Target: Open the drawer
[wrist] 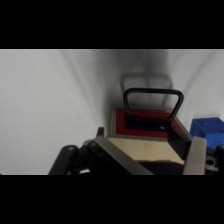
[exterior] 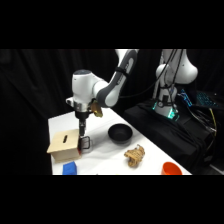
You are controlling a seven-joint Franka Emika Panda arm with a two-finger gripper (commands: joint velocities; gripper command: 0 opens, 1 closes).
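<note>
The white arm (exterior: 107, 90) reaches from the upper right over the table (exterior: 145, 167) and bends straight down, its gripper (exterior: 82, 140) hanging just above the drawer's (exterior: 65, 145) right end, beside the black loop handle (wrist: 151, 105). I cannot tell how the jaws stand. The drawer sits near the table's left edge, a blue block (exterior: 70, 169) just in front. To the right lie 1 black bowl (exterior: 120, 133), a tan lump (exterior: 134, 155) and an orange bowl (exterior: 171, 169). Black curtains (exterior: 35, 85) hang behind.

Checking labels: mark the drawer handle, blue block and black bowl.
drawer handle (wrist: 152, 92): wrist view, top bar of loop.
blue block (wrist: 206, 126): wrist view, top face.
black bowl (exterior: 120, 133): side view, inside hollow.
</note>
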